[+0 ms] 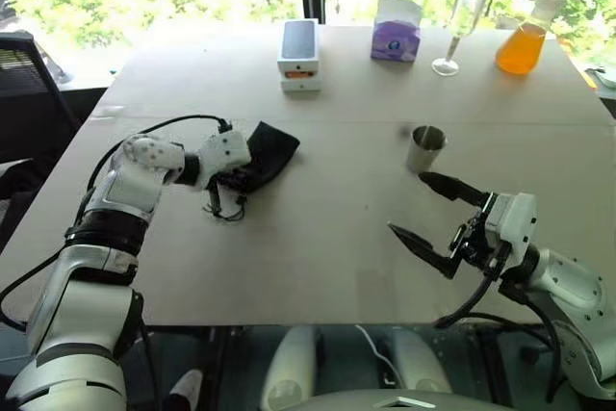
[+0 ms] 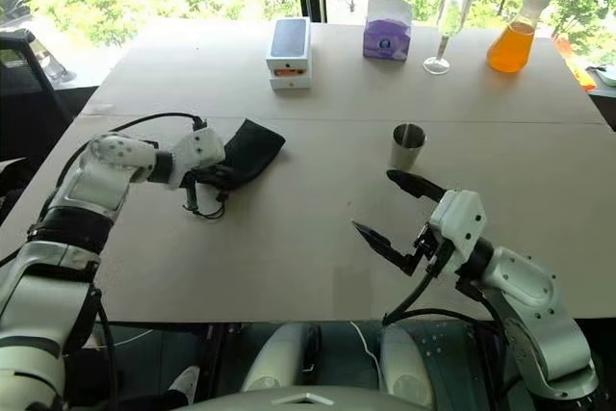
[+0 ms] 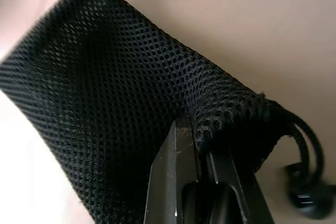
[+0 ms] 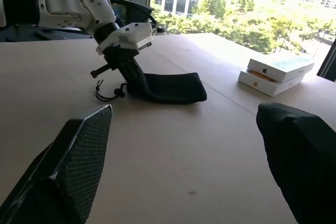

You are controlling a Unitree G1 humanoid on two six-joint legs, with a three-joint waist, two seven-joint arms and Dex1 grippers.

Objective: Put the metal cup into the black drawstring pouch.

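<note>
The black drawstring pouch lies on the table at the left, its mouth end still down at the surface. My left gripper is shut on the gathered rim of that mouth; in the left wrist view the fingers pinch the mesh fabric, with the knotted cords hanging beside them. The metal cup stands upright on the table, right of centre. My right gripper hovers open just in front of the cup, apart from it, with nothing between its fingers.
Along the far edge stand a white and orange phone box, a purple tissue box, a tall stemmed glass and a flask of orange liquid. A black chair sits off the table's left side.
</note>
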